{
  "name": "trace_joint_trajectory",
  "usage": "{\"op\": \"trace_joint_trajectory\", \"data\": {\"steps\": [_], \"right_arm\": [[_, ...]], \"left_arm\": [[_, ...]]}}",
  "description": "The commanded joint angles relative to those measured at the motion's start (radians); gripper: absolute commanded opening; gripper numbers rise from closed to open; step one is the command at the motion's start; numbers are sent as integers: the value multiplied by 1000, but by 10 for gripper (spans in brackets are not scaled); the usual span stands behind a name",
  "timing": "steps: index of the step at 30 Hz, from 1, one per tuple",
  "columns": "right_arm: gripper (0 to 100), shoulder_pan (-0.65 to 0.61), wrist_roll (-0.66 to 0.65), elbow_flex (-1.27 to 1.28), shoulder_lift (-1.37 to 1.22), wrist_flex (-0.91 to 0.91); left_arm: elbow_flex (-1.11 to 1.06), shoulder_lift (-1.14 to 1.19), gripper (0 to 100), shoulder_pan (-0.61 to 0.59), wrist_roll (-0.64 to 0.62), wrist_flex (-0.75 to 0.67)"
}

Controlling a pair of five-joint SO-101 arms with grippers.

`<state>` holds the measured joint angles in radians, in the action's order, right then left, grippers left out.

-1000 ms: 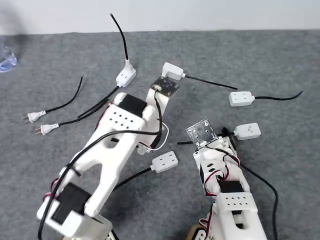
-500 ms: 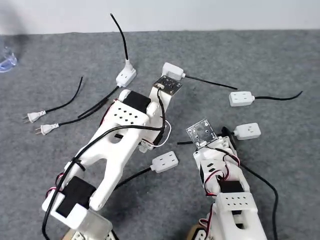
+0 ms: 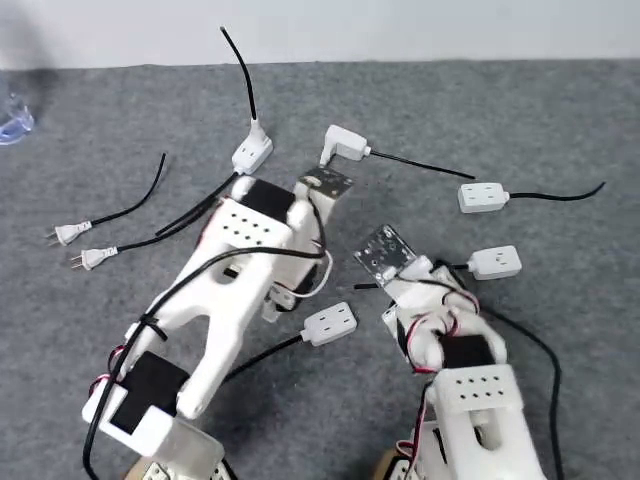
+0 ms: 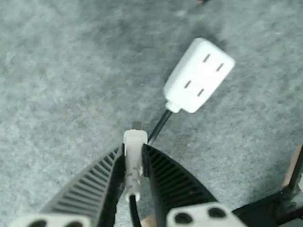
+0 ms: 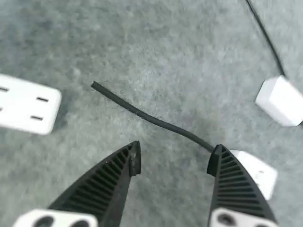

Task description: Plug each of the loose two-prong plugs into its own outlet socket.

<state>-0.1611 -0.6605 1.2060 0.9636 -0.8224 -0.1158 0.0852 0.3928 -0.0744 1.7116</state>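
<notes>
Two-prong plug (image 4: 134, 141), white, is pinched between the left gripper's (image 4: 133, 150) fingers, near a white outlet socket (image 4: 199, 75) lying on grey carpet (image 4: 57, 71). The right gripper (image 5: 175, 158) hangs spread above a loose black cord (image 5: 151, 120).

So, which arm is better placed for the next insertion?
Left, probably: the left hand grips a plug, pointing at an outlet socket ahead. The right hand is open, empty, above a cable.
</notes>
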Motion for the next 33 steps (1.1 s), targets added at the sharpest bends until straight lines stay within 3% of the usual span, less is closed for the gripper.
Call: {"op": "trace_joint_trajectory", "data": {"steps": [1,4,9,16,23,33], "right_arm": [[244,-53,-192,-198,7,-240],[244,-128,-328,-262,7,-400],[244,-143,-393,-244,1,-404],[244,-174,-414,-187,-133,-283],[244,-315,-433,-255,-355,-182],[244,-380,-597,-529,-786,-186]], "left_arm": [[42,-8,9,-18,14,15],[42,-8,9,-23,14,20],[25,-95,9,-72,60,44],[-54,-382,9,-334,247,37],[-183,-445,9,-620,373,-29],[-291,-446,9,-760,479,-132]]}}
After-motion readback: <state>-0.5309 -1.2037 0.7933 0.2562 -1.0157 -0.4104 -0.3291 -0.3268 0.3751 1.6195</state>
